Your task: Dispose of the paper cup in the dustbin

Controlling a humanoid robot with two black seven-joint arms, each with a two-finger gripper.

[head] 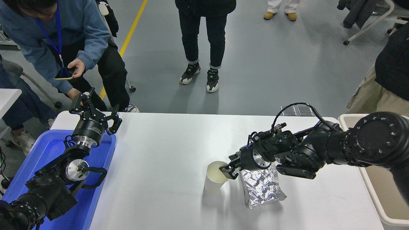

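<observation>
The small white paper cup [213, 182] is near the table's middle front, tilted, with its cream inside facing up and right. My right gripper [228, 170] comes in from the right and is shut on the cup's right rim, one finger inside the cup. The cup's base still rests on the table, touching its shadow. The beige dustbin [371, 195] stands at the table's right edge, partly behind my right arm. My left gripper [97, 110] is parked at the lower left, open and empty.
A crumpled silver foil packet [260, 187] lies just right of the cup, under my right wrist. A blue tray [44, 150] sits at the left under the left arm. Several people stand at the far side; one leans in holding a phone [64, 74].
</observation>
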